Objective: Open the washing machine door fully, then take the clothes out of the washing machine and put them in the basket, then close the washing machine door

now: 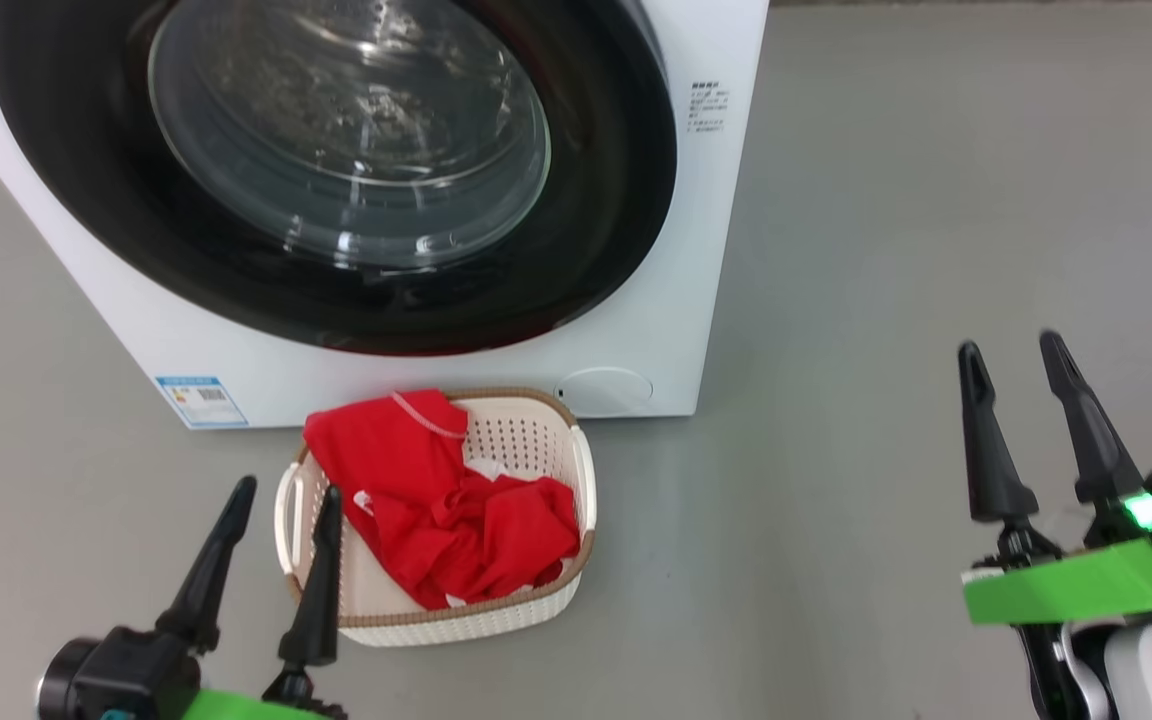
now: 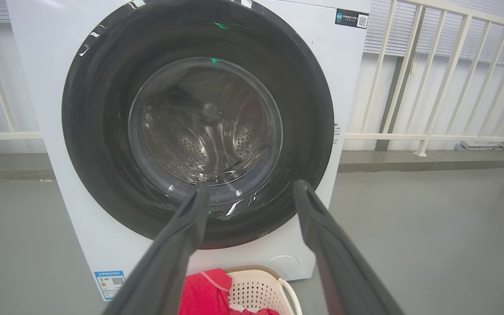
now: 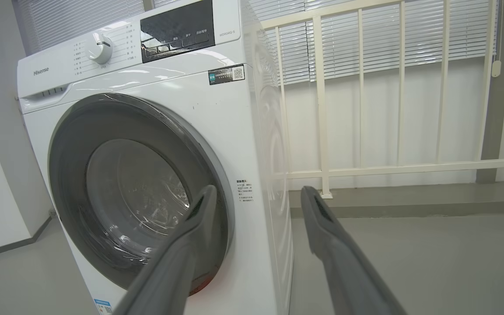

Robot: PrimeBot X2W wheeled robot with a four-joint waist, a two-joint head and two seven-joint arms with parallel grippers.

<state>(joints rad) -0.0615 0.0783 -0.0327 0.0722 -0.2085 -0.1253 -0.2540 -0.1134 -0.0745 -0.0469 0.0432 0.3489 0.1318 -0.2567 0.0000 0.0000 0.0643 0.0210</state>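
My left gripper (image 1: 288, 490) and right gripper (image 1: 1010, 345) both gape, empty. Soft red fabric clothes (image 1: 436, 500) sit in the cream perforated plastic basket (image 1: 587, 470) just before the white washing machine (image 1: 726, 200), glossy black-rimmed round door (image 1: 616, 150) shut. Light, floppy stuff, I'd pinch a bunched fold.

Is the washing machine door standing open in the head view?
No: the washing machine door sits shut, flush against the washing machine front, with the clothes lying in the basket.

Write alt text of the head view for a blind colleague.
Red fabric clothes lie in a cream perforated plastic basket before a white front-loading washing machine, its round black-rimmed glass door looking shut. The left gripper and right gripper hang open, empty.
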